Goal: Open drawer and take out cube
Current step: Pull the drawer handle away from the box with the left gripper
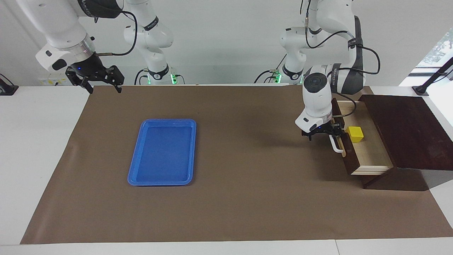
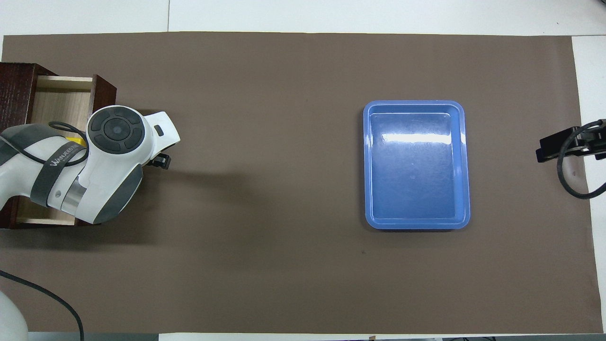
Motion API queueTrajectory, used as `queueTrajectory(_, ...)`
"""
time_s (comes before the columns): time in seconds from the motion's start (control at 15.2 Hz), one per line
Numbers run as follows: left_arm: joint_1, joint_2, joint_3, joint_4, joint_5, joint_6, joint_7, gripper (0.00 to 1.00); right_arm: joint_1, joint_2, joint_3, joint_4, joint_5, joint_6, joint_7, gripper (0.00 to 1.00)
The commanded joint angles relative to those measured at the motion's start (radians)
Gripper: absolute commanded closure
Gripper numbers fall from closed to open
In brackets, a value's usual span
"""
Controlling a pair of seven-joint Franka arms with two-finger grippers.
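The drawer (image 1: 371, 154) stands pulled out of its dark brown cabinet (image 1: 407, 131) at the left arm's end of the table, its pale interior showing. The small yellow cube (image 1: 355, 134) sits inside it, close to the drawer front; in the overhead view only a sliver of the cube (image 2: 78, 140) shows beside the arm. My left gripper (image 1: 325, 135) is at the white bar handle (image 1: 334, 145), fingers spread around its end nearest the robots. In the overhead view the wrist covers most of the left gripper (image 2: 161, 162). My right gripper (image 1: 102, 83) waits open above the middle of the mat's edge at the right arm's end.
A blue plastic tray (image 1: 136, 177) lies on the brown mat toward the right arm's end, also in the overhead view as the tray (image 2: 464, 166). The drawer front (image 1: 348, 156) juts out over the mat. A black cable (image 2: 42, 293) crosses the mat's corner near the left arm.
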Motion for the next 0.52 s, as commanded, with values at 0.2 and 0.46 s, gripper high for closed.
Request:
queueTrajectory(0.2,-0.033,-0.007,0.003,0.069,-0.039,-0.101,0.009,0.0,-0.012,-0.043,0.006,-0.069,0.015,0.029,-0.015,0.0)
queueTrajectory(0.46,-0.046,-0.002,0.003,0.174,-0.092,-0.201,0.031,0.0,-0.014,-0.043,0.006,-0.07,0.02,0.029,0.003,0.0)
